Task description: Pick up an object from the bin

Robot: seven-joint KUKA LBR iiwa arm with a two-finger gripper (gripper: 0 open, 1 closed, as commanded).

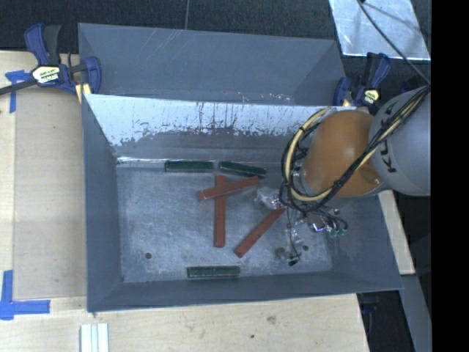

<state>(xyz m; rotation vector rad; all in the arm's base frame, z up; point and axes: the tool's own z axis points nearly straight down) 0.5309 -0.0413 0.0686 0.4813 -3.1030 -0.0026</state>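
My gripper hangs low at the right side of the bin floor, under the arm's orange cover. Just to its left lies a reddish-brown flat bar, slanting up to the right, with its upper end close to the gripper. A second reddish-brown bar lies upright in the picture at the middle of the floor. A third reddish-brown bar crosses its top end at a slight slant. I see nothing held in the gripper.
Two dark green bars lie along the back wall's foot. Another dark green bar lies along the front wall. The far left part of the floor is bare metal.
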